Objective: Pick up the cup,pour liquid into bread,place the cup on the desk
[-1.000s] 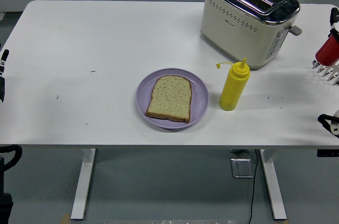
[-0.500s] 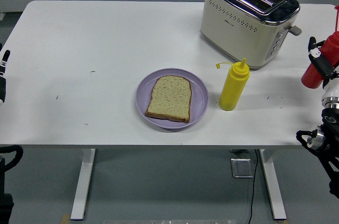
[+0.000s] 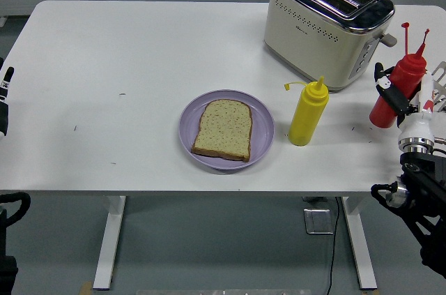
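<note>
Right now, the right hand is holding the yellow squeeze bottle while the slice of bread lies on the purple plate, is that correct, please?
Not quite. The head view shows the right hand holding the red squeeze bottle, tilted, at the table's right edge. The yellow squeeze bottle stands untouched beside the purple plate, on which the slice of bread does lie.

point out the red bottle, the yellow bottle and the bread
red bottle (image 3: 403,79), head view, on its upper body
yellow bottle (image 3: 307,117), head view, mid body
bread (image 3: 223,130), head view, centre of the slice
</note>
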### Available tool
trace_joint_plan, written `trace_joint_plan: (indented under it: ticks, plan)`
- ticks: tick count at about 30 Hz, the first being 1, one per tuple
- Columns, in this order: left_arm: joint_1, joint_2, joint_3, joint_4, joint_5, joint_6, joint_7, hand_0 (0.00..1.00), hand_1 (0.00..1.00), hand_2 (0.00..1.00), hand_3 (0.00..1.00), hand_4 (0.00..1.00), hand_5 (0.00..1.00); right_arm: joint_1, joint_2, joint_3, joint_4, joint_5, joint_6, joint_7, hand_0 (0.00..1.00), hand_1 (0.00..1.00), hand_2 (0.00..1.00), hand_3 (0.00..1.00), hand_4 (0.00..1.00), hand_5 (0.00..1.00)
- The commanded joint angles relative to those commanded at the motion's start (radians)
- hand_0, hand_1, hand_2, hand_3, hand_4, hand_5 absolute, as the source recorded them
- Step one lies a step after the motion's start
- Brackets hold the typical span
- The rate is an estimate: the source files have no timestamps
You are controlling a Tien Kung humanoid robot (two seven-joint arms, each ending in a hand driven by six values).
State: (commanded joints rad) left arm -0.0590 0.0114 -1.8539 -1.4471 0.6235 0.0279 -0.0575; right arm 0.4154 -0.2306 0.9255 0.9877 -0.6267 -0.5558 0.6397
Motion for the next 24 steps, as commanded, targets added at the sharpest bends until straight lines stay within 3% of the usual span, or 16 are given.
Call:
trace_joint_plan:
  ticks: [24]
  plan:
    - [-0.005, -0.001, -0.007, 0.0, -0.001, 0.001, 0.001, 0.842, 0.86, 0.881, 0.77, 0.656, 0.998, 0.006, 0.023, -0.086, -0.023, 0.058, -0.006, 0.006, 0.087, 0.085, 0.219, 0.268, 0.708, 0.116]
